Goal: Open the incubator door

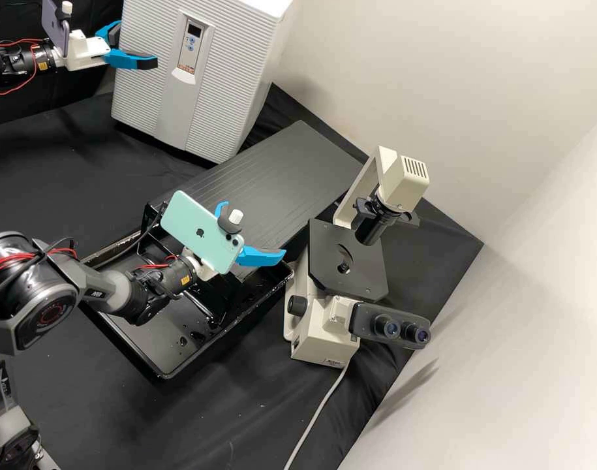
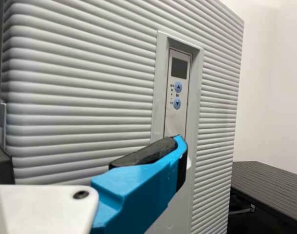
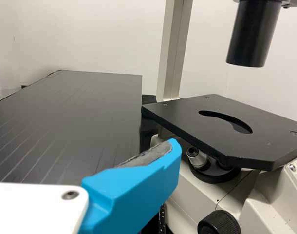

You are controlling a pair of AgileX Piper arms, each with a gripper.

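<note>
In the high view the incubator point(image 1: 158, 39) stands at the back left, its ribbed front door shut. My left gripper point(image 1: 137, 43) is open in front of the door's left part, its fingers spread and holding nothing. The left wrist view shows the ribbed door point(image 2: 80, 92) with its control panel point(image 2: 177, 92); one blue finger of the left gripper point(image 2: 139, 187) lies across the view before it. Above the black tray, my right gripper point(image 1: 256, 230) stands open and empty, away from the incubator. Its blue finger shows in the right wrist view, with the right gripper point(image 3: 134, 190) facing the microscope.
A microscope point(image 1: 347, 261) stands right of the black tray point(image 1: 156, 375); its stage point(image 3: 226, 122) is close beyond the right finger. A dark grooved panel point(image 1: 272, 176) slopes between tray and incubator. A pale cable point(image 1: 318, 411) runs forward from the microscope.
</note>
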